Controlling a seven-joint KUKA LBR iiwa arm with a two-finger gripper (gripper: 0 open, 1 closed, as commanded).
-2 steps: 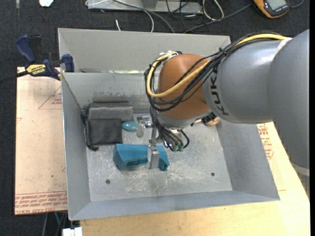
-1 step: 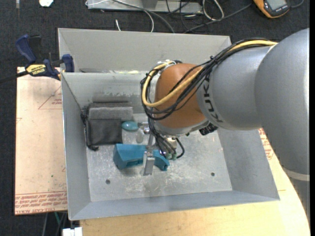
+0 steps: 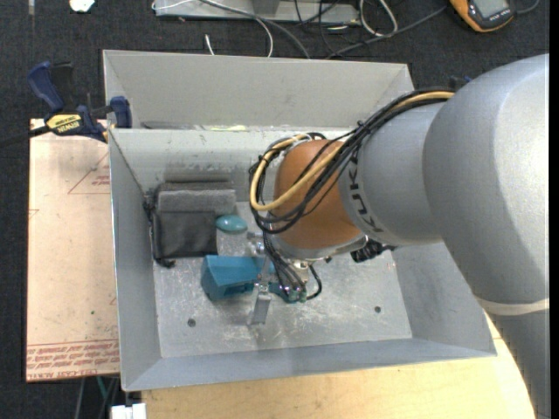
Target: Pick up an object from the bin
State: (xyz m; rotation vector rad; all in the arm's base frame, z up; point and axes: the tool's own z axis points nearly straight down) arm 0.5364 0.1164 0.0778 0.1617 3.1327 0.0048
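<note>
Silver arm (image 3: 454, 173) reaches in from the right, with one orange wrist cover (image 3: 314, 203) looped in black and yellow cables. Grey metal bin (image 3: 131, 260) holds three loose things, one of each. One dark grey soft pouch (image 3: 188, 221) lies at the floor's left. One blue block (image 3: 229, 275) sits mid-floor, just beside the pouch's near right corner. One small teal oval piece (image 3: 231, 225) lies by the pouch's right edge, above the block. Claw (image 3: 262, 304) is low at the floor, right beside the block's right side. Can't tell how far open it is or whether it grips anything.
</note>
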